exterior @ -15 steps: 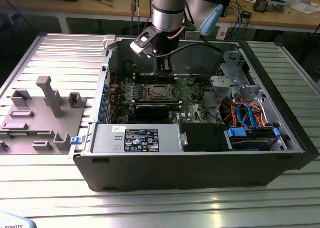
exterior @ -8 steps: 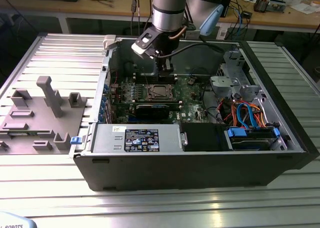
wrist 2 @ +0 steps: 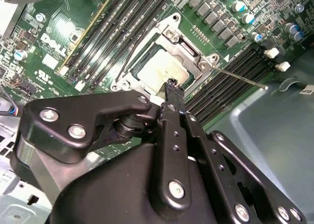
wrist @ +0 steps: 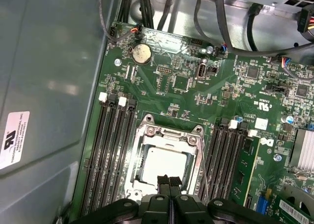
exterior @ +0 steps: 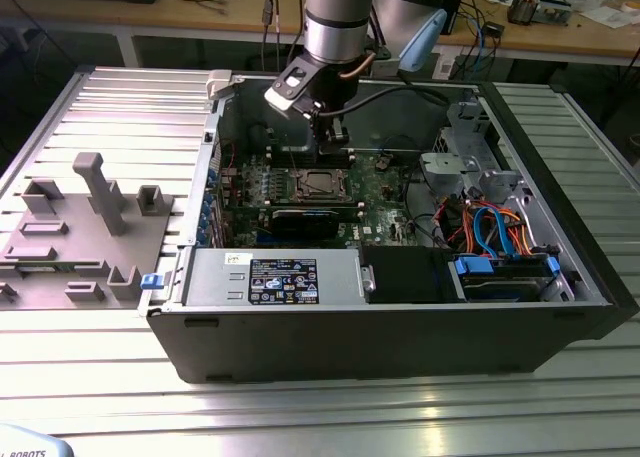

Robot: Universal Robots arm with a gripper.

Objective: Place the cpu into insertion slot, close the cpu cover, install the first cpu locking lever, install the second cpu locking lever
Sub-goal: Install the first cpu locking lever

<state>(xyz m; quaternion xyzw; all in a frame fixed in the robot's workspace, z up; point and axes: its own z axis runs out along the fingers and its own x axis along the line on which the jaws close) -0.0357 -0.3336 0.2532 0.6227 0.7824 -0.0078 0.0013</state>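
The cpu (wrist: 164, 166) lies flat in the motherboard's socket, its dull silver top showing through the square opening; it also shows in the second wrist view (wrist 2: 161, 70) and the exterior view (exterior: 318, 184). The cpu cover (wrist: 169, 135) is a silvery frame lying down over it (wrist 2: 172, 37). One thin locking lever (wrist 2: 240, 78) sticks out from the socket's corner across the memory slots. My gripper (wrist: 169, 181) hangs just above the socket's edge, fingertips (wrist 2: 171, 85) pressed together and shut on nothing. The exterior view has the gripper (exterior: 337, 145) just behind the socket.
The socket sits inside an open computer case (exterior: 380, 327) on a ribbed metal table. Empty memory slots (wrist: 110, 150) flank it on both sides. Cables (exterior: 490, 227) and a drive cage fill the case at the exterior view's right. A grey fixture block (exterior: 95, 192) stands at its left.
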